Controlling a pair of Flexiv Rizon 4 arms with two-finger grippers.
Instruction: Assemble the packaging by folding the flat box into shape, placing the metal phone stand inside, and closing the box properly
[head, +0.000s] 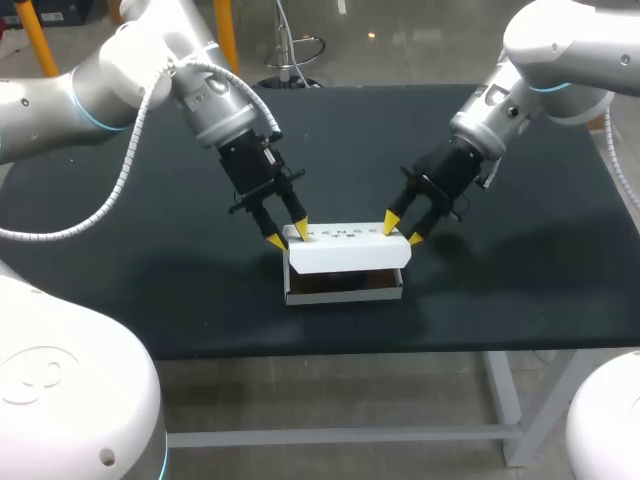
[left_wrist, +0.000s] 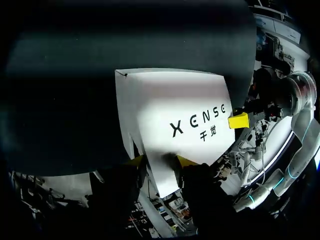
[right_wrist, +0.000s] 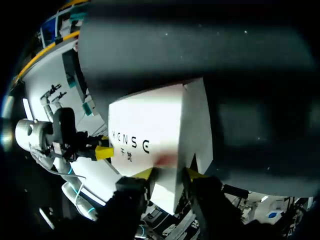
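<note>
A white box (head: 345, 255) sits mid-table with its printed lid raised over a dark inside. I cannot make out a phone stand in it. My left gripper (head: 288, 236) is at the box's left end, one tip outside the corner and one on the lid. In the left wrist view the box (left_wrist: 175, 110) runs out ahead of that gripper (left_wrist: 160, 161), its near end filling the gap between the fingers. My right gripper (head: 403, 230) holds the right end the same way. In the right wrist view it (right_wrist: 167, 173) clamps the box (right_wrist: 155, 125).
The black table (head: 150, 250) lies bare around the box, its front edge a short way below it. Each wrist view shows the other arm's yellow fingertip at the far end of the lid: the right's (left_wrist: 238, 120) and the left's (right_wrist: 104, 153).
</note>
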